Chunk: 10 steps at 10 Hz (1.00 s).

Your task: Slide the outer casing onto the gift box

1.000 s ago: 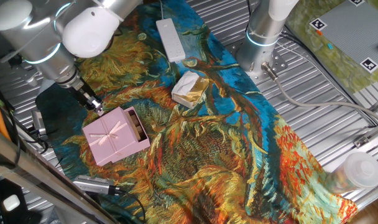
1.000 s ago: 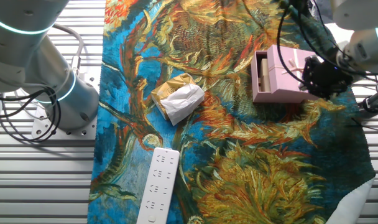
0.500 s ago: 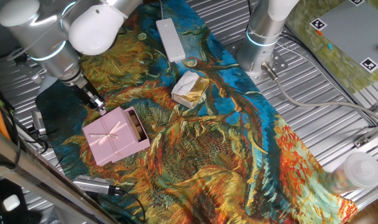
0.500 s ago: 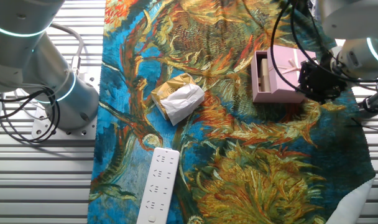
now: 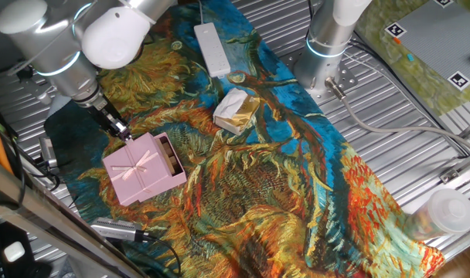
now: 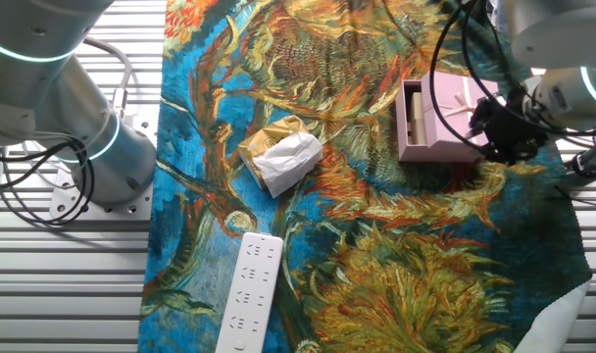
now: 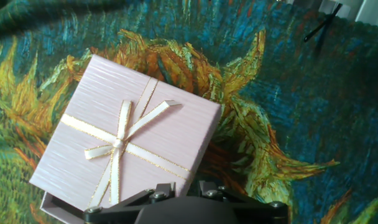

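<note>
Your gripper (image 5: 124, 133) sits at one edge of the outer casing (image 5: 141, 168). Its fingers are slightly spread. In the hand view both fingers of the gripper (image 7: 184, 198) show at the bottom, with a small gap between the fingertips. In the other fixed view the gripper (image 6: 496, 132) is a black lump beside the outer casing (image 6: 452, 110), on the side away from the open end.

The outer casing (image 7: 132, 130) lies flat on the painted cloth (image 5: 281, 185), with its ribbon bow (image 7: 119, 144) facing up. The gift box (image 5: 170, 157) pokes a little way out of the casing's far side, so you can see its brown inside. In the other fixed view the gift box (image 6: 412, 116) shows as a thin strip with a pink rim.

Farther off, a cream-and-gold lump (image 5: 236, 110) rests near the middle of the cloth. A long white bar (image 5: 212, 48) lies beyond it, near the cloth's end.
</note>
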### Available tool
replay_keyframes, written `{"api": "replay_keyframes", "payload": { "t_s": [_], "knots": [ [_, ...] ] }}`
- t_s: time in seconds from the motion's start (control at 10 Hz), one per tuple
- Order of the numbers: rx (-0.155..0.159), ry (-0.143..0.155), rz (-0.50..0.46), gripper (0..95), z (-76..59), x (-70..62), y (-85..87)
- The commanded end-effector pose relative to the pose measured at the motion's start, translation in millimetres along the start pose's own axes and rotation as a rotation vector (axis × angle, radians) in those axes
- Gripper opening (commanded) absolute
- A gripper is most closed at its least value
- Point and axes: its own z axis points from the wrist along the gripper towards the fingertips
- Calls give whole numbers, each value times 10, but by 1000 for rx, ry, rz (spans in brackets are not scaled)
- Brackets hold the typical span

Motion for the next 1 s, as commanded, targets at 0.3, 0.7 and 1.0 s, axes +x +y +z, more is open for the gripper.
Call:
{"api": "replay_keyframes", "payload": {
  "t_s": [0.3, 0.7, 1.0],
  "knots": [
    [-32, -13, 19, 190, 12, 31, 20],
    [-42, -28, 44, 190, 53, 94, 68],
    [-36, -44, 42, 190, 96, 147, 96]
  ]
}}
